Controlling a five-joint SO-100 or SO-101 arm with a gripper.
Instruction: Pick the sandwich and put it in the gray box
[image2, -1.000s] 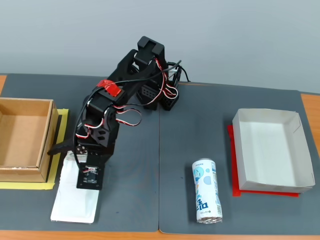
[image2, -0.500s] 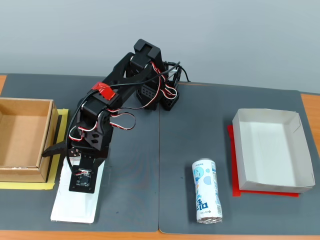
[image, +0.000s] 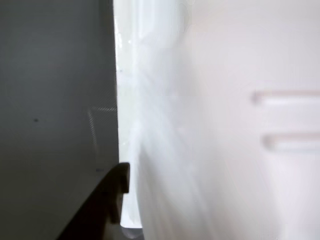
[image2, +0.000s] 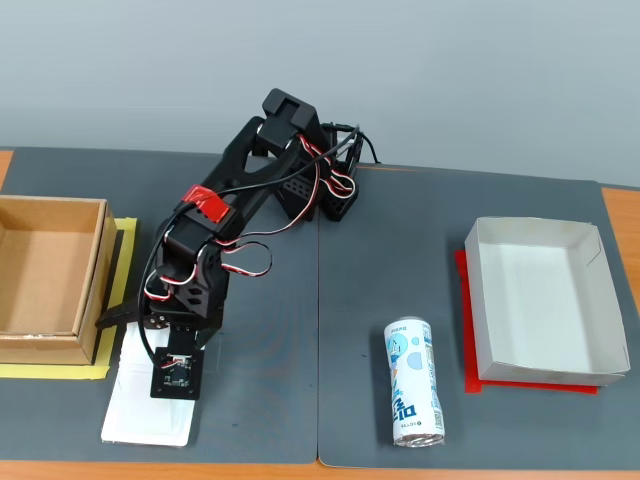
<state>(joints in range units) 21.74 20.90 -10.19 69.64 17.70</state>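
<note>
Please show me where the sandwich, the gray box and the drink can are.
sandwich (image2: 140, 415), fixed view, on its flat white rim below the arm.
gray box (image2: 540, 295), fixed view, on its bare floor.
drink can (image2: 413, 385), fixed view, on its blue-and-white side.

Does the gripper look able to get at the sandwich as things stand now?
Probably yes. In the fixed view the gripper is already low over the sandwich, nothing lies between them, and the wrist view shows its white plastic right against the camera. Whether the jaws are closed on it cannot be told.
</note>
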